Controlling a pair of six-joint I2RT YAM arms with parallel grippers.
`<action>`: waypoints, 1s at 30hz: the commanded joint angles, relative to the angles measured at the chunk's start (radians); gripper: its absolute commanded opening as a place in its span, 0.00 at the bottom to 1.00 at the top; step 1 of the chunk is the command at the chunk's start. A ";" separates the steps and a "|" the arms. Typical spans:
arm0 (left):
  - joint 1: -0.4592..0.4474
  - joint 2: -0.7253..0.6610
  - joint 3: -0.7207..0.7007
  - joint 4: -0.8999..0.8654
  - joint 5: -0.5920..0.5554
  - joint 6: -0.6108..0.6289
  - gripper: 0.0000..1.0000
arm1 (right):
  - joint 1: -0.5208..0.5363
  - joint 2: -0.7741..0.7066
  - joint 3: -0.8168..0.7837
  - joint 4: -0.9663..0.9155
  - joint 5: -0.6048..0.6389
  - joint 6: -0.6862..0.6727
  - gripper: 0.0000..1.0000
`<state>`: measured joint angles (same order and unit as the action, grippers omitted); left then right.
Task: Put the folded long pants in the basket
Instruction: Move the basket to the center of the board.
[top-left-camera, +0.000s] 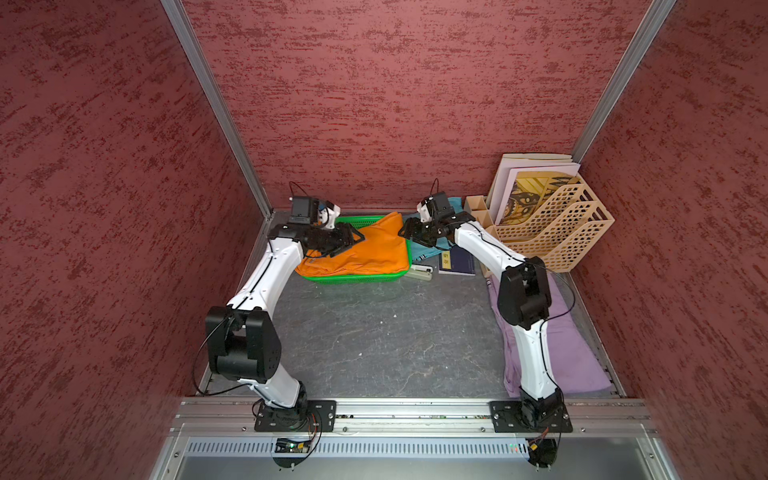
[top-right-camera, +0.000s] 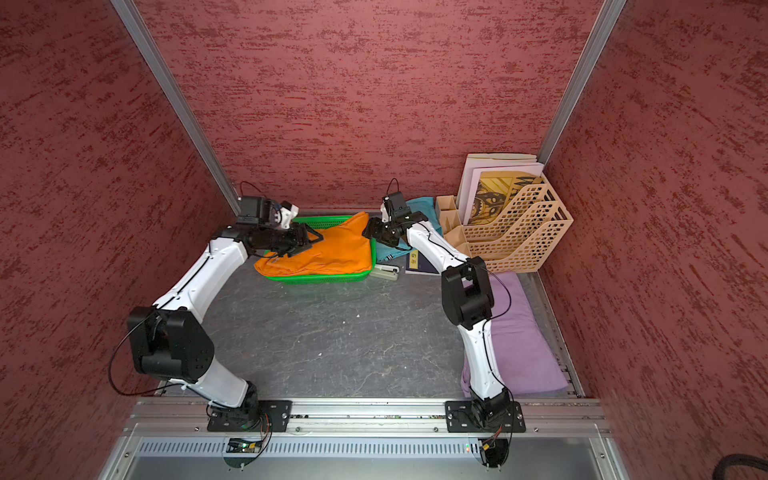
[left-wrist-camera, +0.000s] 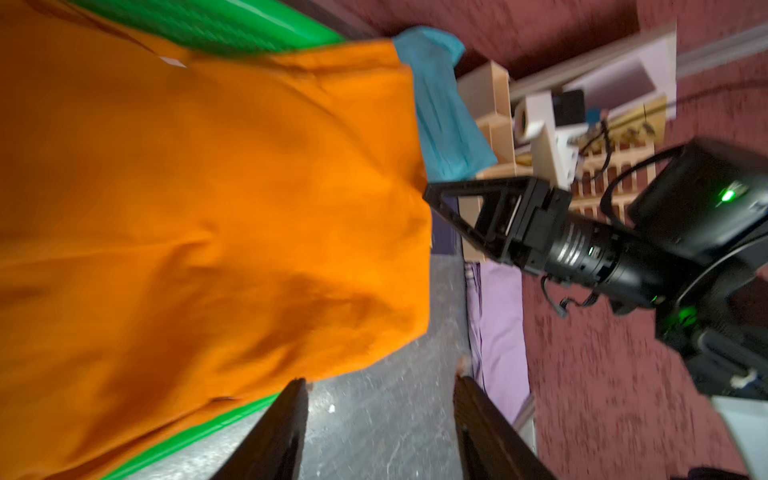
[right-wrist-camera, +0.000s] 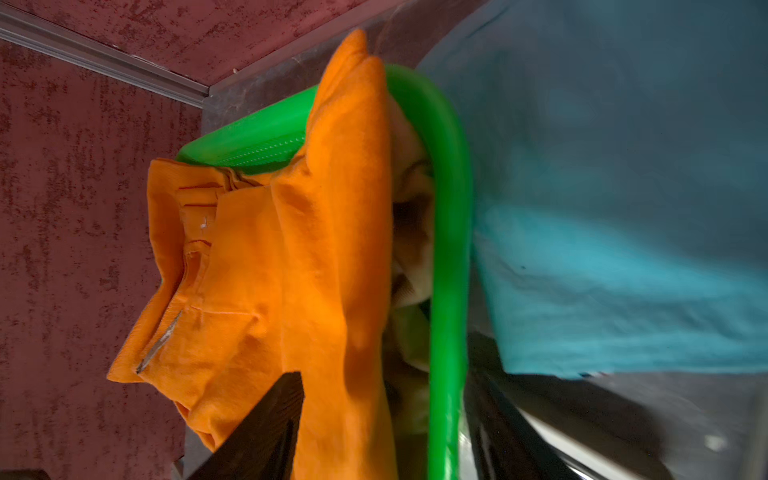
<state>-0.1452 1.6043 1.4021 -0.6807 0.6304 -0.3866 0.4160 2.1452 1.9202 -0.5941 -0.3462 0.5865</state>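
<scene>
The orange pants (top-left-camera: 368, 249) are draped in the green basket (top-left-camera: 357, 277), over its rim; the teal pants (top-left-camera: 424, 251) and lilac pants (top-left-camera: 573, 353) are seen on the table (top-left-camera: 374, 340) outside it. The left gripper (top-left-camera: 355, 243) and right gripper (top-left-camera: 405, 233) are spread at the basket's 2 ends, nothing grasped.

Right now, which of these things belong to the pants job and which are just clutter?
Job: orange pants, khaki pants beneath them, teal pants, lilac pants, green basket.
Lying about: beige file rack, wooden desk organizer, dark blue booklet, stapler.
</scene>
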 joint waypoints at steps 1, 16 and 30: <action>-0.058 0.014 -0.034 0.054 -0.016 -0.013 0.58 | -0.037 -0.120 -0.090 0.029 0.041 -0.027 0.73; -0.088 0.043 -0.073 0.079 -0.044 -0.032 0.56 | 0.064 0.084 -0.019 0.129 -0.159 0.031 0.80; -0.072 -0.043 -0.085 0.045 -0.068 -0.047 0.59 | 0.212 0.333 0.427 0.063 -0.234 0.089 0.78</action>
<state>-0.2195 1.5669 1.3060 -0.6201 0.5739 -0.4370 0.5930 2.4905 2.2658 -0.5144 -0.5308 0.6815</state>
